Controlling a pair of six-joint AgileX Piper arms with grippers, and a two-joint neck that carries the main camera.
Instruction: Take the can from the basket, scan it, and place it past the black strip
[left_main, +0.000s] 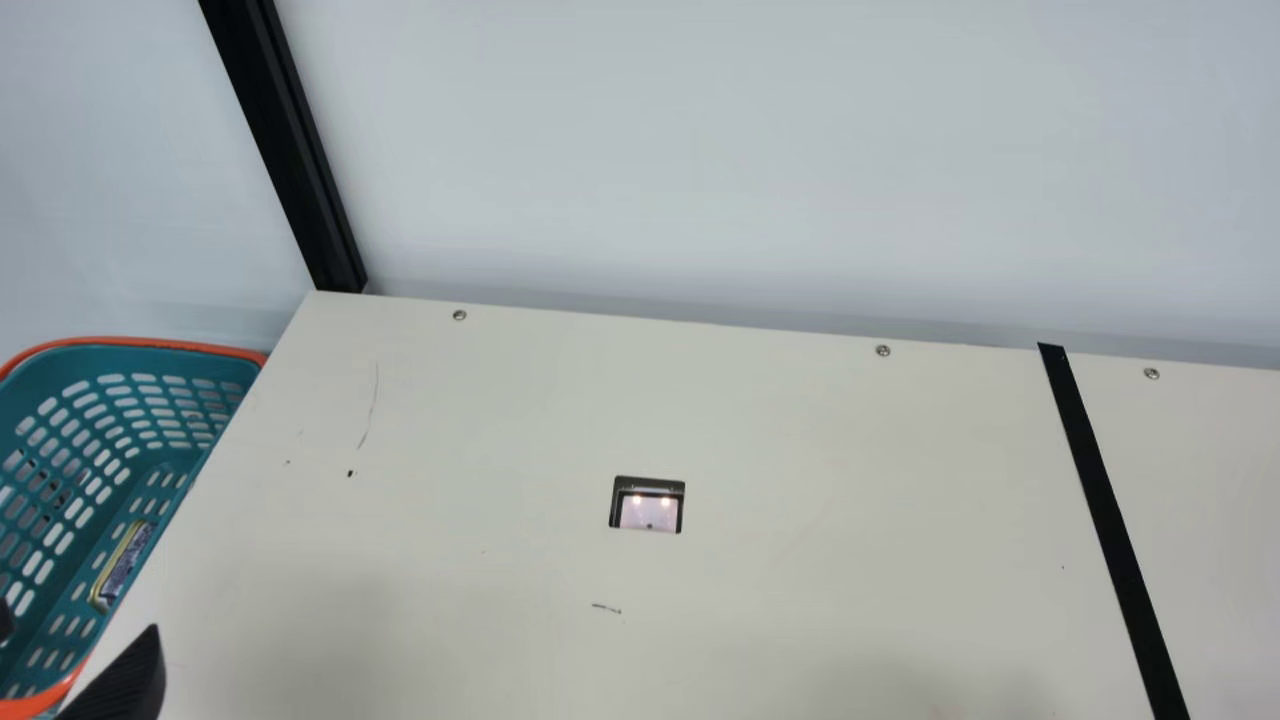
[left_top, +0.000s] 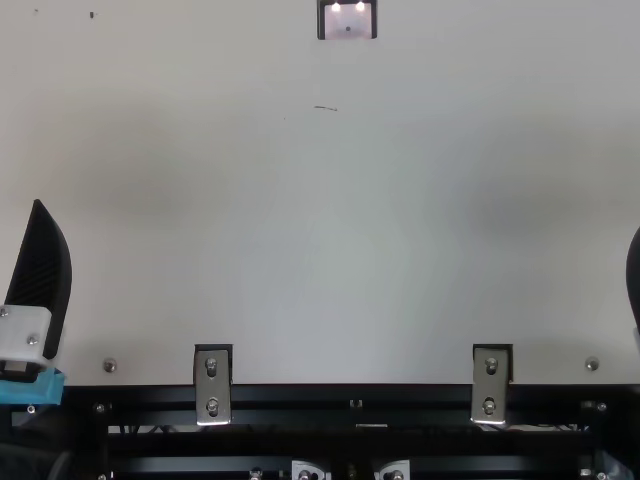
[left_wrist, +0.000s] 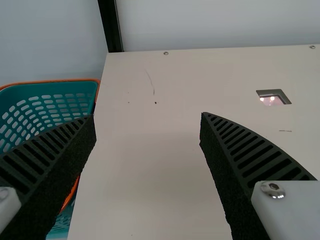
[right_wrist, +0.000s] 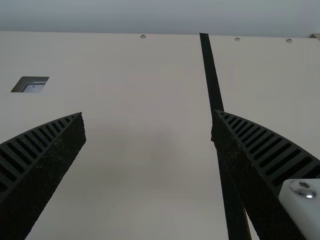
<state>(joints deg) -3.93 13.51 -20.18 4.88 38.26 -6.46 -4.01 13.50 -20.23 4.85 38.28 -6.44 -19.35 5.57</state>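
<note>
The teal basket (left_main: 150, 343) with an orange rim stands off the table's left edge. On its floor lies a flat can (left_main: 122, 566) with a gold rim and a dark printed face. My left gripper (left_main: 78, 630) is at the main view's lower left corner, near the basket's near end; in the left wrist view the left gripper (left_wrist: 148, 115) stands open, nothing between its fingers. My right gripper (left_top: 634, 280) is at the top view's right edge; in the right wrist view the right gripper (right_wrist: 148, 112) is open and holds nothing. The scanner window (left_main: 648, 506) is lit in the table.
The black strip (left_main: 1110, 520) runs from back to front across the right part of the cream table (left_main: 800, 450). A black post (left_main: 290, 150) rises at the table's back left corner, beside pale walls. Metal brackets (left_top: 212, 385) line the front edge.
</note>
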